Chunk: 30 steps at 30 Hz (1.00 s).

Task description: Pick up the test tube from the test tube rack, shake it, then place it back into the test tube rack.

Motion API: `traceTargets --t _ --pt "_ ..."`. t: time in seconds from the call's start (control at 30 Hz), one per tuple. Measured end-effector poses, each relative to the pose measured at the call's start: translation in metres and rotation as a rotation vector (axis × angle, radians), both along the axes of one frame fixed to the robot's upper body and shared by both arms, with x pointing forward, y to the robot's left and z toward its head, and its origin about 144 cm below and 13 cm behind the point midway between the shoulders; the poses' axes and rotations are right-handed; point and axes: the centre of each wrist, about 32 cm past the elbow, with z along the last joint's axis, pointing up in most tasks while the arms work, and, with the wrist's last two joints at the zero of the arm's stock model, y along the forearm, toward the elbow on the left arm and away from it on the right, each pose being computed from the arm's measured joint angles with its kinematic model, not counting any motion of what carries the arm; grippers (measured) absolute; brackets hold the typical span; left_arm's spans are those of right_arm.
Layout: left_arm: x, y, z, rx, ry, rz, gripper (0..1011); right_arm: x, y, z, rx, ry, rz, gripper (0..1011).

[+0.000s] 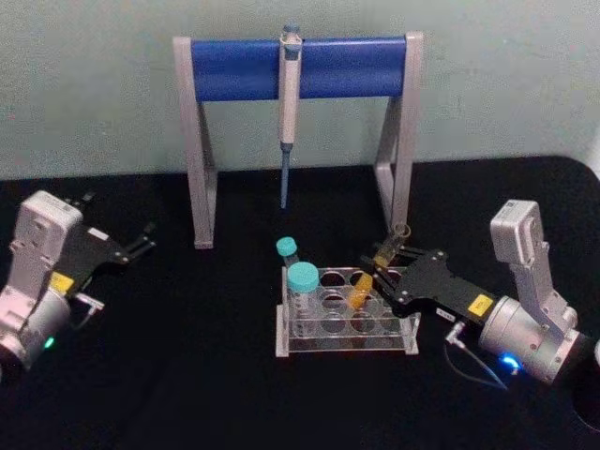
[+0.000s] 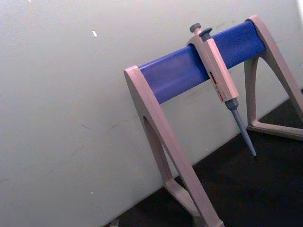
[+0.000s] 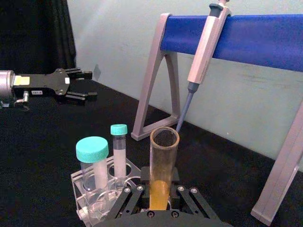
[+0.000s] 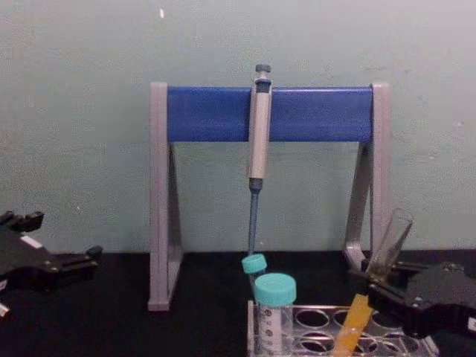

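The test tube (image 1: 364, 285) is a slim clear glass tube with yellow-orange liquid in its lower half. It leans toward the right, its lower end down in a hole on the right side of the clear test tube rack (image 1: 375, 343). My right gripper (image 1: 379, 269) is shut on the tube's middle, coming in from the right. From the chest the tilted test tube (image 4: 362, 312) shows with its open mouth above the right gripper (image 4: 381, 286). The right wrist view has the test tube (image 3: 164, 156) between the fingers (image 3: 136, 191). My left gripper (image 1: 142, 236) rests open at the far left of the table.
A wide teal-capped tube (image 1: 302, 286) and a smaller teal-capped tube (image 1: 287, 251) stand in the rack's left holes. Behind the rack stands the grey-and-blue pipette stand (image 1: 234, 67) with a pipette (image 1: 289, 103) hanging from its bar. A wall rises close behind.
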Motion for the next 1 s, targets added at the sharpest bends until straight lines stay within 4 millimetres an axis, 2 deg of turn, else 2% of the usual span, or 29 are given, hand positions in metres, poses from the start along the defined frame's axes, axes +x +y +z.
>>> traceTargets --t 1.0 --pt "0.0 0.0 0.0 0.0 0.0 0.0 1001 0.0 -0.002 0.021 -0.047 -0.042 0.019 224"
